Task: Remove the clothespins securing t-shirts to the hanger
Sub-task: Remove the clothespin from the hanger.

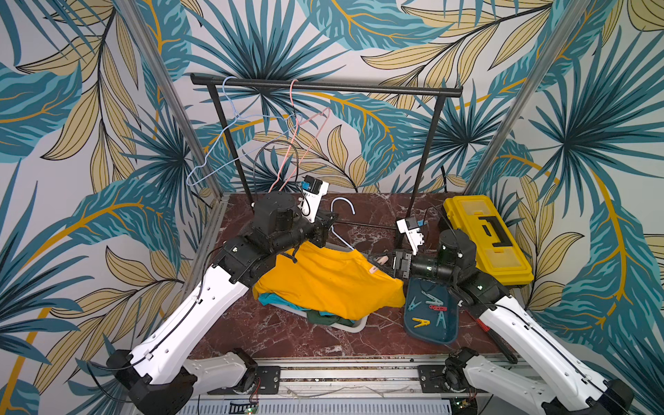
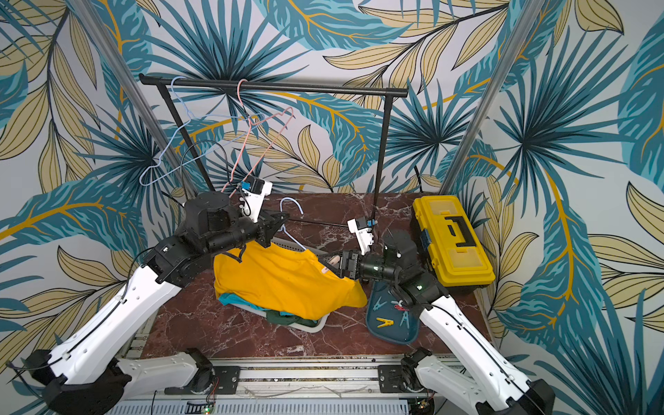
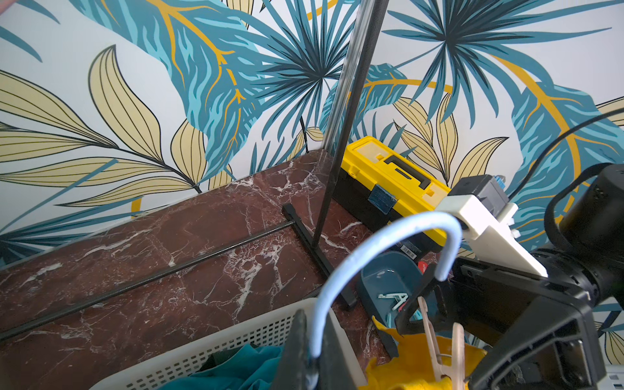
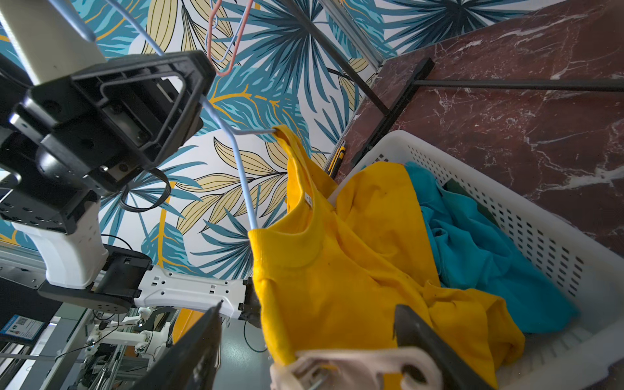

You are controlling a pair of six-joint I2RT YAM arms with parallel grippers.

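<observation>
left gripper [image 1: 328, 221] clamped, right gripper [image 4: 307, 324] wide
you've got the blue hanger [image 3: 388, 233] pinched in the left; the right's jaws straddle the peach clothespin [image 4: 358, 366] clipped on the yellow t-shirt [image 1: 323, 280], seemingly not squeezing.

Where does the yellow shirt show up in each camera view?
In a top view: yellow shirt mid-table, draped over the basket.
In a top view: same spot.
Left wrist: low in the picture.
Right wrist: centre, hanging from the hanger.
Shared landmark: the white basket.
</observation>
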